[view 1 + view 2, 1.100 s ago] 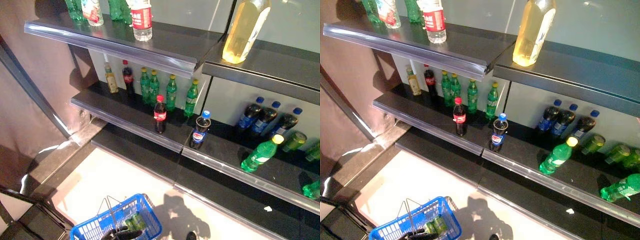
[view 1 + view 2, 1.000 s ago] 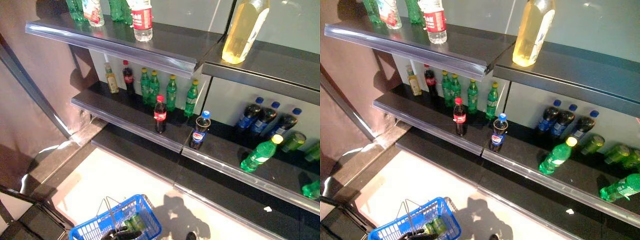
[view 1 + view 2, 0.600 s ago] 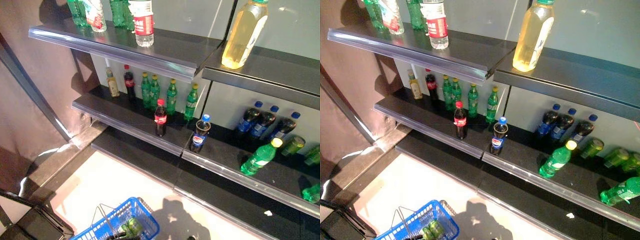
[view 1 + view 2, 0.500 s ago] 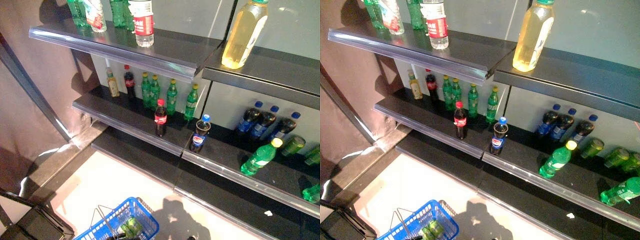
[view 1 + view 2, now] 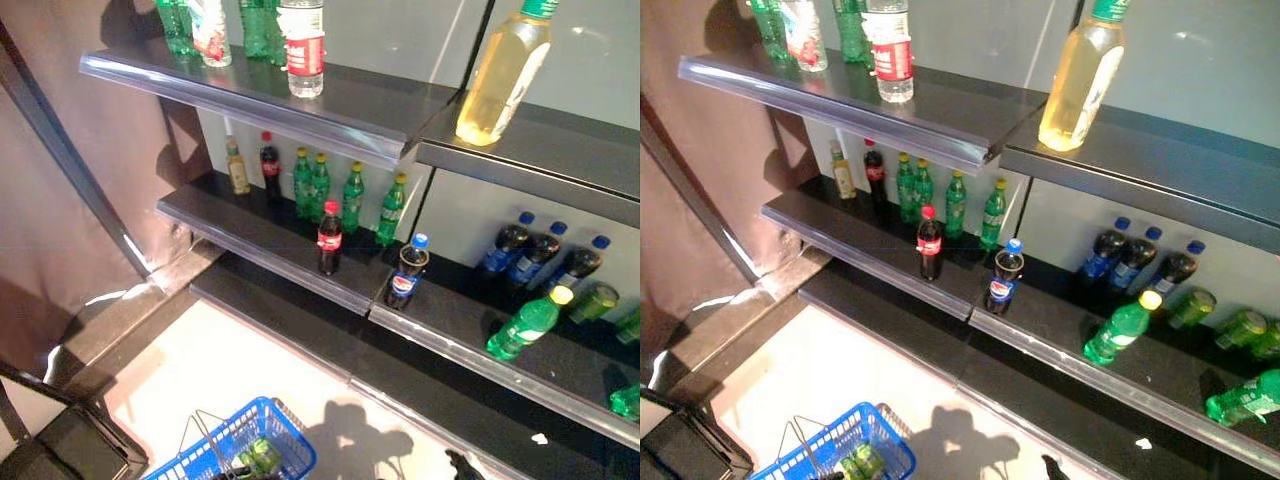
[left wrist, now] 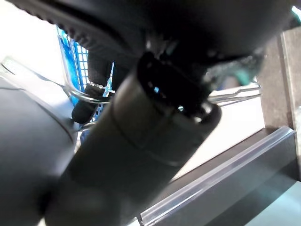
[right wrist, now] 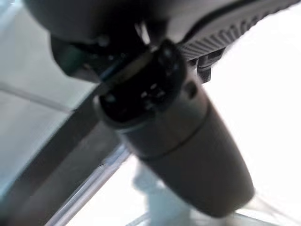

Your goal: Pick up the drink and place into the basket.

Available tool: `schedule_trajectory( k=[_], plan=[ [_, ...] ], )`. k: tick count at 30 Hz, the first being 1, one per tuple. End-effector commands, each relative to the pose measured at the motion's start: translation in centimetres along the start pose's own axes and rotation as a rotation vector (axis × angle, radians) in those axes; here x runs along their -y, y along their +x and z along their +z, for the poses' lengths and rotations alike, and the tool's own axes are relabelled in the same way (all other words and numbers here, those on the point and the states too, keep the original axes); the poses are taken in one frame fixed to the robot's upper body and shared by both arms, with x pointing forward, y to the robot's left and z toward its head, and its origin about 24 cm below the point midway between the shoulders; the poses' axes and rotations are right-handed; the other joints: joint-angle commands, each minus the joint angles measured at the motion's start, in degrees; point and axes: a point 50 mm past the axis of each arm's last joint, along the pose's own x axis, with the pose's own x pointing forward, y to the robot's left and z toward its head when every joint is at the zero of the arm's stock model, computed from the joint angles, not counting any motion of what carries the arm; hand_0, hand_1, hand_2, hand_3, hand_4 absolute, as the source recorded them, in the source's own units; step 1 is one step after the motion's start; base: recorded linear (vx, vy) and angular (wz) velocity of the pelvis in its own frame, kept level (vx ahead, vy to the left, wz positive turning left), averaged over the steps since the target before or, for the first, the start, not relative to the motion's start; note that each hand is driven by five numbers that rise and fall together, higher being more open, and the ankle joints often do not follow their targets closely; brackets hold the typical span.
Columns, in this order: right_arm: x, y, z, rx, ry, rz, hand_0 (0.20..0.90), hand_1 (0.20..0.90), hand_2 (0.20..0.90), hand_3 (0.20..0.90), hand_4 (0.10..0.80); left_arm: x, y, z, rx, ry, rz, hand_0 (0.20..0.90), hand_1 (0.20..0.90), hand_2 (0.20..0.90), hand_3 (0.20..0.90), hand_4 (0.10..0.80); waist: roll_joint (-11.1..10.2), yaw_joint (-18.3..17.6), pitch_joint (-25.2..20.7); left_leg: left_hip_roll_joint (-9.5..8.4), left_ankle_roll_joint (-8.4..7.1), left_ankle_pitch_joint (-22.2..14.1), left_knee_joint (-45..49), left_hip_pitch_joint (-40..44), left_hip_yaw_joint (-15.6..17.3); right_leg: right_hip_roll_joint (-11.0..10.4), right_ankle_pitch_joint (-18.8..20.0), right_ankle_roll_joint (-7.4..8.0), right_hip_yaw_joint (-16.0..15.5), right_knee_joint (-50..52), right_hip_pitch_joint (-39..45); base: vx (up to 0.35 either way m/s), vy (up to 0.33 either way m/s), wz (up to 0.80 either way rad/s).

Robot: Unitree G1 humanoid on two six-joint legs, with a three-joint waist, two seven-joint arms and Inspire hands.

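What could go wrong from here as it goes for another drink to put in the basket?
The cola bottle and the blue-capped bottle stand near the front edge of the middle shelf, so a clumsy reach might knock one off. The blue basket hangs by its wire handles from the left hand and already holds a green drink; swinging it could spill it.

The right robot hand [image 7: 188, 136] fills the view above pale floor [image 7: 268, 103]

Dark shelves [image 5: 270, 235] (three tiers) stand against a pale wall [image 5: 1200, 60] over a light floor [image 5: 210, 370].
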Motion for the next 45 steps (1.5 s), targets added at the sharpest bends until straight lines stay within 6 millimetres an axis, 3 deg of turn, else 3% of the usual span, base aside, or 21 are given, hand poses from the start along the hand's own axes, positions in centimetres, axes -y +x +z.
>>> schedule_trajectory(
  k=[1, 2, 3, 5, 9, 10, 11, 12, 13, 15, 22, 26, 31, 39, 45],
  plan=[
    [4.9, 1.4, 10.5, 0.437, 0.013, -0.183, 0.9, 0.9, 0.9, 0.9, 0.8, 1.3, 0.1, 1.9, 0.081, 0.098, -0.056, 0.3, 0.3, 0.3, 0.2, 0.1, -1.6, 1.8, 1.8, 1.67, -1.71, 0.4, 0.7, -2.1, -2.9, -4.1, -2.1, 4.2, 0.2, 0.7, 3.1, 0.0, 0.0, 0.0],
    [5.4, 1.2, 11.7, 0.475, 0.021, -0.193, 0.9, 0.9, 0.9, 0.9, 0.8, 1.4, 0.1, 1.7, 0.08, 0.099, -0.057, 0.3, 0.3, 0.3, 0.2, 0.1, -1.5, 1.9, 1.8, 1.66, -1.73, 0.4, 0.7, -2.0, -2.9, -4.1, -2.2, 4.14, 0.2, 0.7, 3.1, 0.033, 0.002, 0.02],
    [6.5, 0.7, 14.1, 0.563, 0.053, -0.197, 0.9, 0.9, 0.9, 0.9, 0.8, 1.4, 0.0, 1.2, 0.076, 0.099, -0.056, 0.3, 0.3, 0.3, 0.2, 0.1, -1.5, 1.9, 1.7, 1.63, -1.77, 0.3, 0.8, -2.0, -3.0, -4.1, -2.3, 4.04, 0.2, 0.7, 3.2, 0.0, 0.0, 0.0],
    [6.5, -0.6, 14.4, 0.698, 0.029, -0.226, 0.9, 0.9, 0.9, 0.9, 0.8, 1.0, 0.0, 1.0, 0.079, 0.073, -0.055, 0.3, 0.3, 0.3, 0.2, 0.1, -1.3, 0.9, 1.7, 1.95, -1.83, 0.3, 0.9, -2.1, -2.2, -3.9, -2.2, 4.06, 0.9, 0.9, 2.6, -0.011, 0.016, 0.04],
    [8.5, -6.4, 18.6, 1.046, 0.031, -0.38, 0.9, 0.9, 0.9, 0.9, 0.8, 1.5, -0.2, 0.5, 0.082, 0.0, -0.05, 0.3, 0.3, 0.3, 0.2, 0.1, -0.6, -2.1, 2.2, 1.88, -1.31, 0.1, 1.0, -1.8, -1.2, -3.8, -2.2, 4.45, 2.4, 1.1, 2.0, -0.027, 0.039, 0.06],
    [8.9, -7.2, 19.1, 1.069, 0.028, -0.398, 0.9, 0.9, 0.9, 0.9, 0.8, 1.5, -0.3, 0.4, 0.082, -0.005, -0.049, 0.3, 0.3, 0.3, 0.2, 0.1, -0.6, -2.3, 2.2, 1.91, -1.3, 0.1, 1.0, -1.7, -1.0, -3.7, -2.2, 4.48, 2.6, 1.1, 2.0, -0.01, 0.027, -0.03],
    [10.1, -9.2, 19.9, 1.163, 0.042, -0.461, 0.9, 0.9, 0.9, 0.9, 0.8, 1.5, -0.4, -0.1, 0.08, -0.025, -0.045, 0.3, 0.3, 0.3, 0.2, 0.1, -0.5, -3.1, 2.3, 2.0, -1.25, 0.1, 0.9, -1.5, -0.7, -3.6, -2.2, 4.56, 3.1, 1.1, 1.9, -0.001, 0.017, -0.06],
    [10.2, -9.5, 19.9, 1.17, 0.044, -0.468, 0.9, 0.9, 0.9, 0.9, 0.8, 1.5, -0.4, -0.2, 0.079, -0.026, -0.046, 0.3, 0.3, 0.3, 0.2, 0.1, -0.4, -3.1, 2.3, 2.01, -1.24, 0.1, 0.9, -1.5, -0.6, -3.6, -2.2, 4.56, 3.1, 1.1, 1.9, 0.011, 0.039, -0.1],
    [11.8, -12.0, 20.3, 1.273, 0.083, -0.552, 0.9, 0.9, 0.9, 0.9, 0.8, 1.4, -0.5, -0.9, 0.073, -0.053, -0.04, 0.3, 0.3, 0.3, 0.2, 0.1, -0.2, -4.2, 2.2, 2.2, -1.23, 0.0, 0.8, -1.2, 0.1, -3.5, -2.3, 4.66, 3.8, 1.1, 1.8, 0.014, 0.034, -0.12],
    [12.8, -13.7, 20.4, 1.348, 0.126, -0.635, 0.9, 0.9, 0.9, 0.9, 0.8, 1.2, -0.6, -1.4, 0.069, -0.07, -0.04, 0.3, 0.3, 0.3, 0.2, 0.1, 0.0, -4.8, 2.3, 2.4, -1.26, 0.0, 0.8, -1.1, 0.6, -3.5, -2.4, 4.69, 4.1, 1.2, 1.6, 0.017, 0.035, -0.08],
    [14.8, -15.5, 20.3, 1.41, 0.32, -0.83, 0.9, 0.9, 0.9, 0.9, 0.8, 1.3, -0.7, -2.2, 0.061, -0.073, -0.046, 0.3, 0.3, 0.3, 0.2, 0.1, 0.2, -4.9, 3.0, 2.95, -1.3, -0.3, 2.7, -2.1, 1.2, -3.5, -3.4, 4.15, 3.9, 3.2, 0.5, 0.023, 0.018, -0.15],
    [15.7, -15.5, 20.9, 1.41, 0.448, -0.933, 0.9, 0.9, 0.9, 0.9, 0.8, 2.0, -0.6, -1.7, 0.071, -0.039, -0.064, 0.3, 0.3, 0.3, 0.2, 0.1, 0.3, -4.2, 5.1, 3.09, -1.12, -0.9, 7.9, -5.8, 0.2, -3.4, -5.4, 2.55, 3.6, 8.5, -2.7, -0.02, 0.016, -0.04],
    [16.9, -15.8, 23.7, 1.477, 0.517, -0.972, 0.9, 0.9, 0.9, 0.9, 0.8, 3.3, -0.3, 1.2, 0.151, -0.029, -0.107, 0.3, 0.3, 0.3, 0.2, 0.1, 0.6, -3.3, 10.8, 2.39, -0.99, -1.6, 15.3, -12.9, -2.2, -3.7, -7.3, 0.71, 3.5, 15.5, -8.5, -0.157, 0.032, 0.06],
    [18.7, -16.5, 27.9, 1.524, 0.594, -1.111, 0.9, 0.9, 0.9, 0.9, 0.8, 5.7, -0.5, 5.9, 0.294, -0.038, -0.174, 0.3, 0.3, 0.3, 0.2, 0.1, 2.0, -1.5, 19.6, 0.4, -0.97, 0.8, 21.0, -23.2, -5.5, -4.1, -7.6, -1.41, 2.9, 21.9, -17.5, -0.151, 0.054, 0.06],
    [20.8, -16.8, 29.5, 1.49, 0.665, -1.243, 0.9, 0.9, 0.9, 0.9, 0.8, 7.1, -0.9, 8.4, 0.365, -0.036, -0.225, 0.3, 0.3, 0.3, 0.2, 0.1, 3.2, -0.9, 23.7, -1.09, -0.55, 1.8, 23.7, -28.5, -6.3, -4.3, -7.4, -1.85, 2.9, 24.2, -22.2, -0.099, 0.048, 0.03]
  ],
)
